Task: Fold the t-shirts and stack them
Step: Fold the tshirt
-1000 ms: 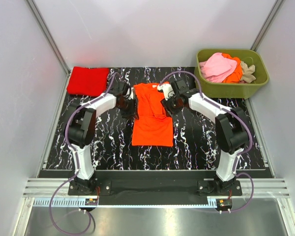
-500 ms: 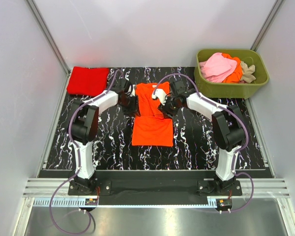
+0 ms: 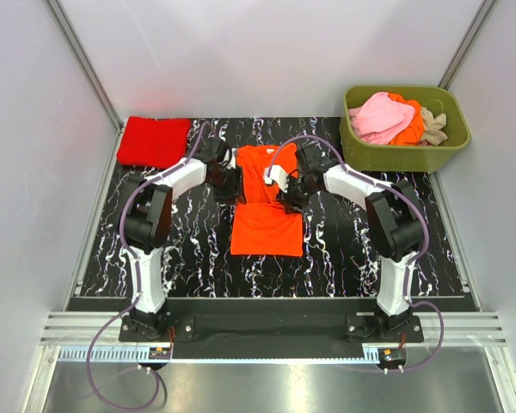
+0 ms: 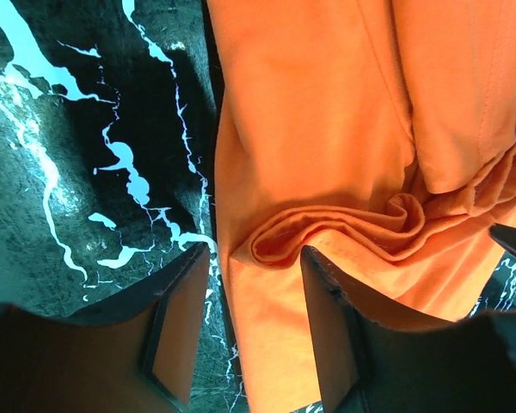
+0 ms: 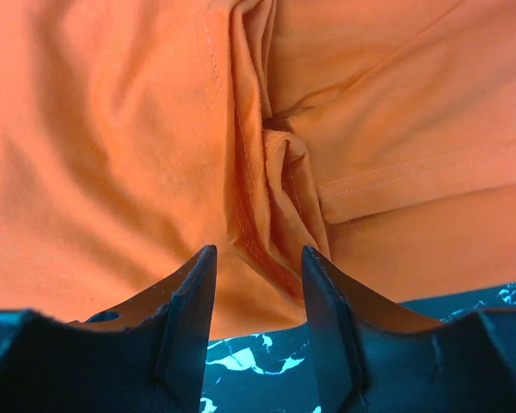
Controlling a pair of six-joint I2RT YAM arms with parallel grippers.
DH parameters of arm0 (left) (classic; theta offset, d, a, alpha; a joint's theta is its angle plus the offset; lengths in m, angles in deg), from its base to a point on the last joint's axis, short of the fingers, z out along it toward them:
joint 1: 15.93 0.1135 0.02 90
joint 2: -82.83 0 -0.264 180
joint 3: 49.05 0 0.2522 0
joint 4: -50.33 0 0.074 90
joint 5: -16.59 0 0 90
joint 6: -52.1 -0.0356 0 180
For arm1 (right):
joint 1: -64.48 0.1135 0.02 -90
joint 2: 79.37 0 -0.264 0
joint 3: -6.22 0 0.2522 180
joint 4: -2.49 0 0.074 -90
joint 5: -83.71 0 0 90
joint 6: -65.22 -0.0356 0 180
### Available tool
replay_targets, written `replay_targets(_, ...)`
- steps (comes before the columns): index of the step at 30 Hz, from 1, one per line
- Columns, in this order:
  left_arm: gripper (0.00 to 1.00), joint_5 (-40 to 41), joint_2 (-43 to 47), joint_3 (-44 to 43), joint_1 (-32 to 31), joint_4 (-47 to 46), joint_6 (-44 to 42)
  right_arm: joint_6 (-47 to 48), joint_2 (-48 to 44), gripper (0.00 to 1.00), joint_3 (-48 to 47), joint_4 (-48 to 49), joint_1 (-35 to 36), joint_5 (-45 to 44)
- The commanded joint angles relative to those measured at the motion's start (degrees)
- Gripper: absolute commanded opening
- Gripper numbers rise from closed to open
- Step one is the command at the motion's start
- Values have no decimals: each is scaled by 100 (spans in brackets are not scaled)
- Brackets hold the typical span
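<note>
A bright orange t-shirt (image 3: 267,202) lies lengthwise at the centre of the black, white-veined surface (image 3: 344,249), its sides apparently already turned in to make a narrow strip, with a ruck of bunched cloth across its middle. The left hand (image 4: 256,256) sits at the shirt's left edge and the right hand (image 5: 256,254) at its right edge, facing each other across the garment. In both wrist views the fingers stand apart with the gathered fold just ahead of them, so neither hand appears to be pinching the cloth. Judged from this, the job looks less than half done. One red t-shirt (image 3: 153,141) lies folded flat in the far left corner, the only finished piece and the likely base of the stack, while the orange one seems to need its crosswise fold and then a move onto the red. More shirts lie crumpled in the olive-green tub (image 3: 404,157) at the far right — a pink one (image 3: 383,116), a second orange one (image 3: 410,129) and a beige one (image 3: 434,127), none of them folded. The count, as far as the pictures show: five t-shirts, one tub, two arms — though the pile in the tub could hide more.
</note>
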Motion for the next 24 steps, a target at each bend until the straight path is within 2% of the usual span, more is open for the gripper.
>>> replay_targets(1, 52, -13, 440, 106, 30, -74, -74, 430, 61, 51, -59, -85, 4, 177)
replay_targets(16, 49, -197, 406, 282, 21, -65, -205, 633, 342, 47, -287, -103, 4, 10)
replay_targets(19, 48, -180, 274, 212, 21, -65, -206, 572, 368, 42, -357, -111, -5, 10)
replay_targets(23, 41, -268, 116, 10, 30, -74, -250, 510, 377, 28, -419, -111, -5, 27)
replay_targets(24, 39, -276, 89, -25, 30, -91, -258, 484, 377, 19, -445, -111, 4, 27)
